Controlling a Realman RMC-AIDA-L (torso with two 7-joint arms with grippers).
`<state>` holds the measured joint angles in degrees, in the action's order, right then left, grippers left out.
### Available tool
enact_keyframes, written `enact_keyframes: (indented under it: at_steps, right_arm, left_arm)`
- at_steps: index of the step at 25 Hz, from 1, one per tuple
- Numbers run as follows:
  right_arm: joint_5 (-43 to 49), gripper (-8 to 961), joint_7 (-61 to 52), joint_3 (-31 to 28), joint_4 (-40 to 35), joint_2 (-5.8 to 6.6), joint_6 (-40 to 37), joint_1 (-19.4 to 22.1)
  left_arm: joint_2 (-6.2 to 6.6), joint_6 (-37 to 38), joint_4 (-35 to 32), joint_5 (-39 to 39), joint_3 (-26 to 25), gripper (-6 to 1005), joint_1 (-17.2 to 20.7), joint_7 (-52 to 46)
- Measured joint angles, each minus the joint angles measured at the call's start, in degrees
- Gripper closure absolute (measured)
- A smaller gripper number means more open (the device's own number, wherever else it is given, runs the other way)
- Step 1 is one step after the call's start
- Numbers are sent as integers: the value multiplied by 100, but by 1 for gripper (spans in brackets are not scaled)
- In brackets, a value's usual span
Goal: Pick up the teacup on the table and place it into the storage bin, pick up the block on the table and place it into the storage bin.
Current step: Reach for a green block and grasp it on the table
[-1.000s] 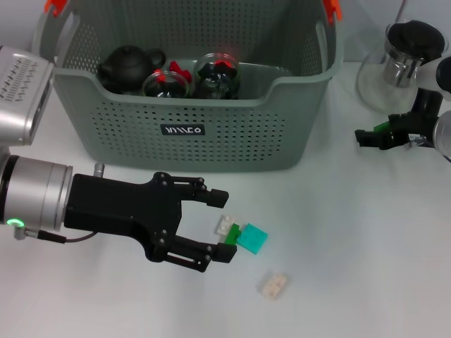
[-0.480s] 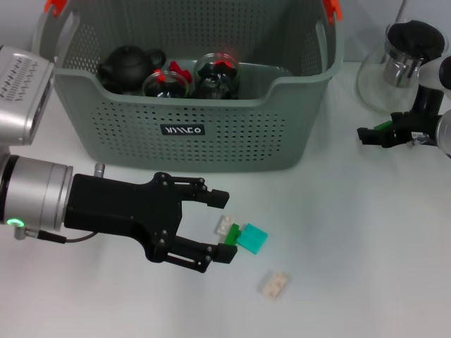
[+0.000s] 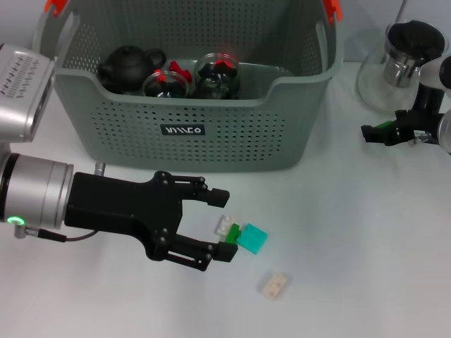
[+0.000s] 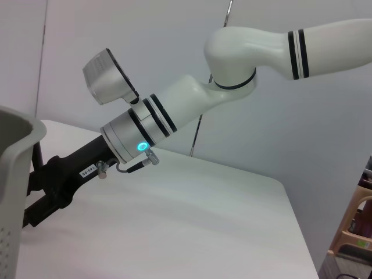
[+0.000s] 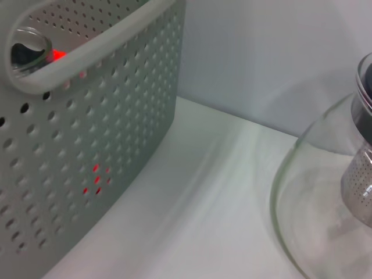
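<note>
The grey-green storage bin (image 3: 190, 120) stands at the back and holds a black teapot (image 3: 129, 63) and two glass teacups (image 3: 167, 83). Its perforated wall also shows in the right wrist view (image 5: 75, 145). On the table in front lie a small white block (image 3: 225, 224), a green block (image 3: 230, 234), a teal block (image 3: 252, 238) and a beige block (image 3: 273, 284). My left gripper (image 3: 224, 227) is open, well above the table, its fingertips on either side of the white and green blocks. My right gripper (image 3: 377, 133) hangs at the far right, away from the blocks.
A glass teapot with a black lid (image 3: 405, 60) stands at the back right, close behind my right gripper; it also shows in the right wrist view (image 5: 331, 203). My right arm (image 4: 192, 99) shows in the left wrist view over white table.
My right gripper has drifted slightly right. My left gripper and the blocks have barely moved.
</note>
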<state>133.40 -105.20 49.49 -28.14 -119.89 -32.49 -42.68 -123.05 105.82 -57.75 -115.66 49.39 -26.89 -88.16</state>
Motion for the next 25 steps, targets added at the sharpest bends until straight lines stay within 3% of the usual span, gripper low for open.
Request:
enact_keyframes:
  at_steps: [25]
  right_arm:
    - [-7, 130, 75, 68, 118, -17, -4, -49]
  left_arm:
    - [0, -27, 0, 0, 0, 137, 0, 0]
